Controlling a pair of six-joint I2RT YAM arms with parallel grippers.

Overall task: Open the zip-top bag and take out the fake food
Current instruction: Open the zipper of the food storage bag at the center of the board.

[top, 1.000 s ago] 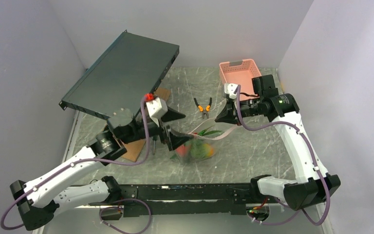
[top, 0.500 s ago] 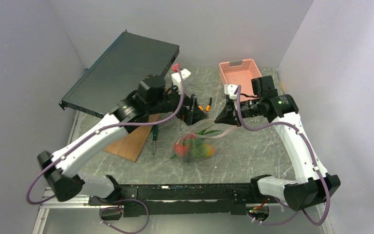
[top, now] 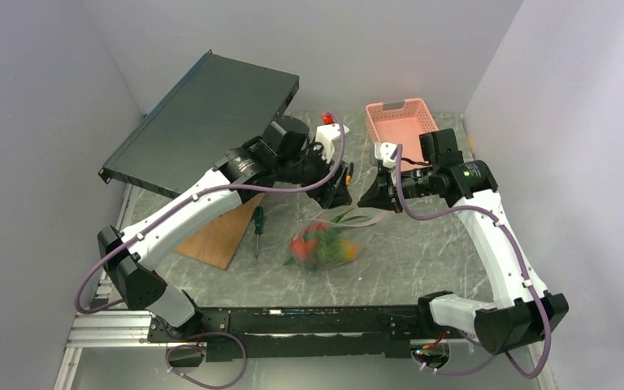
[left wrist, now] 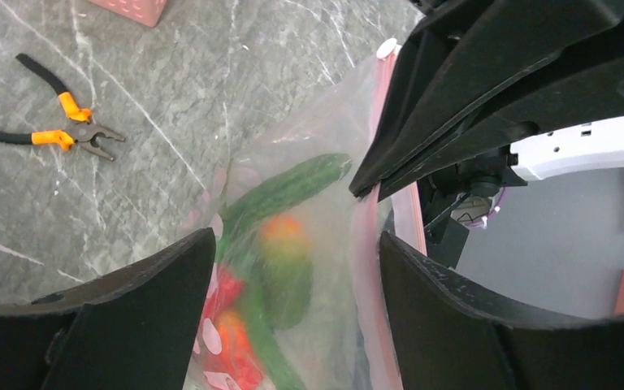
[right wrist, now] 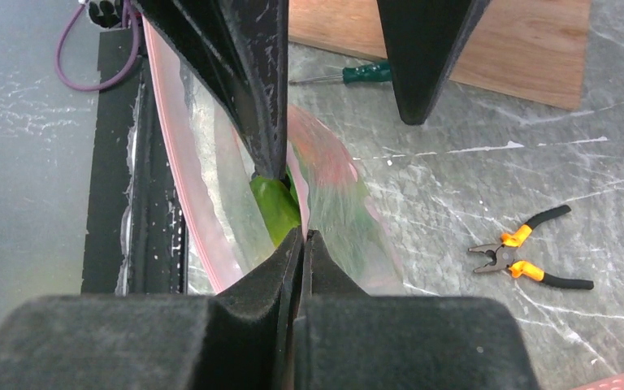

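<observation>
The clear zip-top bag (top: 325, 244) lies mid-table, its pink-stripped mouth lifted toward the back. My right gripper (top: 367, 201) is shut on the pink zip strip (right wrist: 296, 175), pinching one lip of the mouth. My left gripper (left wrist: 296, 240) stands open with its fingers on either side of the bag's upper part, right beside the right gripper's tips (left wrist: 357, 192). Fake food shows through the plastic: a green cucumber (left wrist: 284, 191), an orange-green piece (left wrist: 280, 236) and a red piece (left wrist: 223, 296).
Orange-handled pliers (left wrist: 57, 134) lie on the stone top behind the bag. A pink basket (top: 398, 122) stands at the back right. A dark flat chassis (top: 203, 122) leans at the back left, above a wooden board (top: 223, 236) and a green screwdriver (top: 256, 223).
My left arm has swung from the bag's left side down and right to the bag's mouth, and its jaws have narrowed a little. The right gripper has kept its pinch and place.
</observation>
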